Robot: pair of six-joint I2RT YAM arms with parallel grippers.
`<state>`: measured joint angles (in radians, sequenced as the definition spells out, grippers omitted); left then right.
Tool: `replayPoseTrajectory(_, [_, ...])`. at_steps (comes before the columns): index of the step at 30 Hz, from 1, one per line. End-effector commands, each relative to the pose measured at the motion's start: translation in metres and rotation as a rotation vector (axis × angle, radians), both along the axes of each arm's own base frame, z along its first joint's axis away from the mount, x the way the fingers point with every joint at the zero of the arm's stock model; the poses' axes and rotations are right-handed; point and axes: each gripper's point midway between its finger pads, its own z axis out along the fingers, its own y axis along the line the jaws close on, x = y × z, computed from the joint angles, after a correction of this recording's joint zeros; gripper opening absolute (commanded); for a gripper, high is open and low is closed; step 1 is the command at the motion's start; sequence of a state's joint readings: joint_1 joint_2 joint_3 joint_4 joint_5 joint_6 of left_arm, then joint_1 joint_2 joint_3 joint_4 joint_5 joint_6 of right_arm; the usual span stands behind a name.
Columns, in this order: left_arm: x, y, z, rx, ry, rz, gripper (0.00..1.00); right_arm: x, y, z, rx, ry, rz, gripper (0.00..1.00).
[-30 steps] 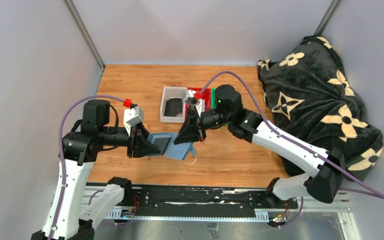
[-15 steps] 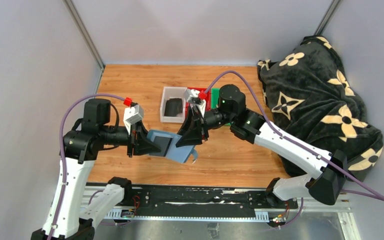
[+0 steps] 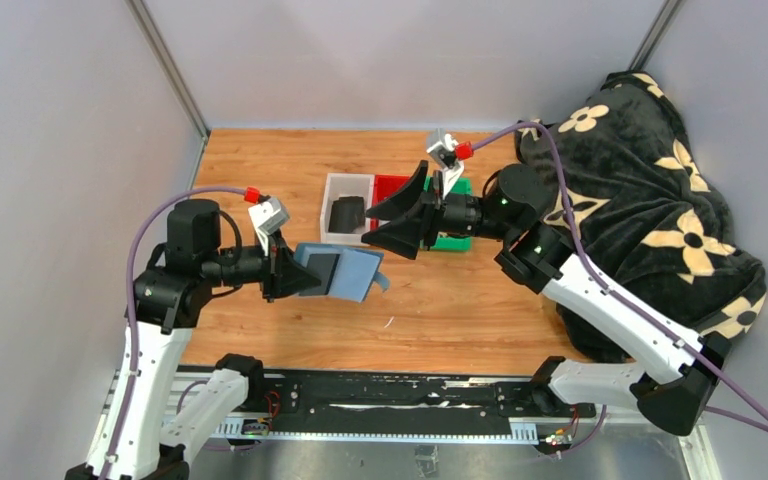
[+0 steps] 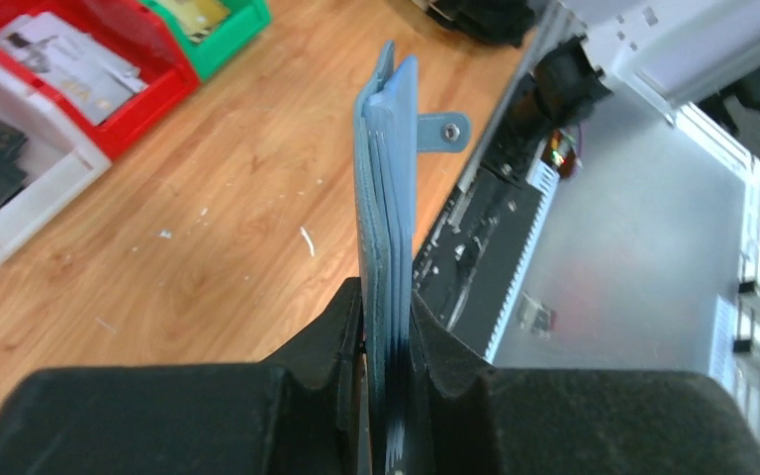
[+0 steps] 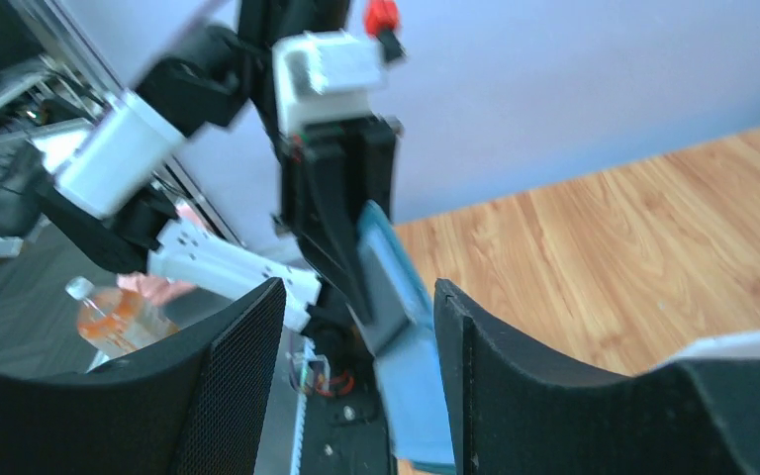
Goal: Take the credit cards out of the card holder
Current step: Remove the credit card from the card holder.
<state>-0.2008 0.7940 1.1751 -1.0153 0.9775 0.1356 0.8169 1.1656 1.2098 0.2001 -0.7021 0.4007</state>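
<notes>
The slate-blue card holder (image 3: pixel 352 273) hangs above the wood floor, pinched at its left edge by my left gripper (image 3: pixel 293 272), which is shut on it. A dark rectangle (image 3: pixel 323 270) shows on its face. In the left wrist view the card holder (image 4: pixel 388 178) stands edge-on between my left gripper's (image 4: pixel 388 302) jaws, its snap strap (image 4: pixel 443 129) sticking out. My right gripper (image 3: pixel 378 222) hovers open over the bins, apart from the holder, with nothing in it. Past my right gripper's (image 5: pixel 356 307) fingers the holder (image 5: pixel 401 327) shows. Credit cards lie in the bins: dark ones (image 3: pixel 346 213) in the white bin.
A white bin (image 3: pixel 332 190), a red bin (image 3: pixel 390 184) and a green bin (image 3: pixel 452 242) stand in a row mid-table. Pale cards (image 4: pixel 59 64) lie in the red bin, a gold one (image 4: pixel 196 12) in the green. A black flowered blanket (image 3: pixel 640 200) fills the right side.
My right gripper let go at the card holder, opened and drew back up and to the right over the bins. My left gripper kept hold of the holder.
</notes>
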Motion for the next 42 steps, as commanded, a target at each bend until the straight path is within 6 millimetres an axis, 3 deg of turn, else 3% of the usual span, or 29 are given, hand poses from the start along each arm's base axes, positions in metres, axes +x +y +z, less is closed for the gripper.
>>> replayPoseTrajectory(1, [0.025,0.001,0.020,-0.102,-0.061,0.184,0.00,-0.018,0.012,0.017,0.096,0.080,0.059,0.61])
replayPoseTrajectory(6, [0.025,0.000,0.027,-0.126,-0.053,0.192,0.00,-0.035,0.031,-0.007,0.066,0.157,0.129,0.57])
replayPoseTrajectory(21, [0.019,-0.008,0.032,-0.126,0.048,0.113,0.00,-0.023,0.055,-0.065,0.021,0.322,0.130,0.56])
replayPoseTrajectory(42, [-0.009,-0.018,0.048,-0.190,0.089,-0.055,0.00,-0.010,0.052,-0.084,-0.034,0.317,0.074,0.53])
